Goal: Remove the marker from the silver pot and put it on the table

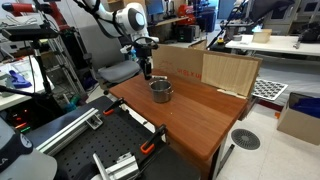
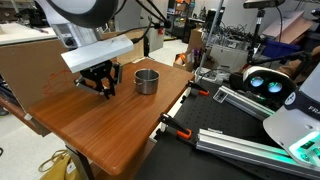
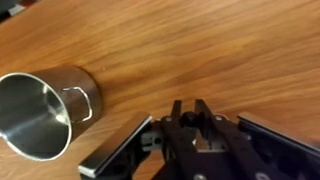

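The silver pot [image 3: 45,110] stands upright on the reddish-brown table [image 3: 200,40], and its inside looks empty in the wrist view. It also shows in both exterior views [image 1: 161,91] [image 2: 146,80]. My gripper [image 3: 188,103] is shut on the marker [image 3: 189,118], which I see end-on as a dark round tip between the fingers. In both exterior views the gripper [image 1: 146,70] [image 2: 100,85] hangs low over the table [image 1: 200,120] [image 2: 90,130], beside the pot and apart from it.
A cardboard box [image 1: 210,65] stands at the table's far edge behind the pot. A black metal-railed bench [image 1: 90,140] [image 2: 250,130] borders the table, with orange clamps [image 1: 148,147] [image 2: 170,125] at the edge.
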### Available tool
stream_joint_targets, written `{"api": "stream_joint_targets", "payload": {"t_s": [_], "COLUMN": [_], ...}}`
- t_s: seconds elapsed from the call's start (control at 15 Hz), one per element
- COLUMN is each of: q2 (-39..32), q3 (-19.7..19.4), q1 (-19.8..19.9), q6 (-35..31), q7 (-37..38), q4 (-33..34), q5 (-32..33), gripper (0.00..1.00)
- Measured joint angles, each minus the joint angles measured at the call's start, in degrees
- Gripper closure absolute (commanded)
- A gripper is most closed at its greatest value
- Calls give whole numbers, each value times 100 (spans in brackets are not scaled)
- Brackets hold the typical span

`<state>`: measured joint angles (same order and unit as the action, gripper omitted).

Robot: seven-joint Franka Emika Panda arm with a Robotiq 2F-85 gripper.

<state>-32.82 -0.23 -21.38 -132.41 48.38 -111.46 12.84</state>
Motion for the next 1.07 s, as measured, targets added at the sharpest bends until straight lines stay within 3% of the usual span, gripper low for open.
{"api": "stream_joint_targets", "payload": {"t_s": [0.2,0.27,0.33,0.8,1.07], "q2": [-219,-277,-328,-546,-552], "q3": [-49,-77,-102,-134,-134], "q1": [-89,-115,-138,-164,-164], "q6": [199,277,339,782,891], "q7": [25,27,28,31,31], "q4": [282,362,436,806,896], "q5": [6,9,13,16,16], "gripper": [95,66,54,3,0]}}
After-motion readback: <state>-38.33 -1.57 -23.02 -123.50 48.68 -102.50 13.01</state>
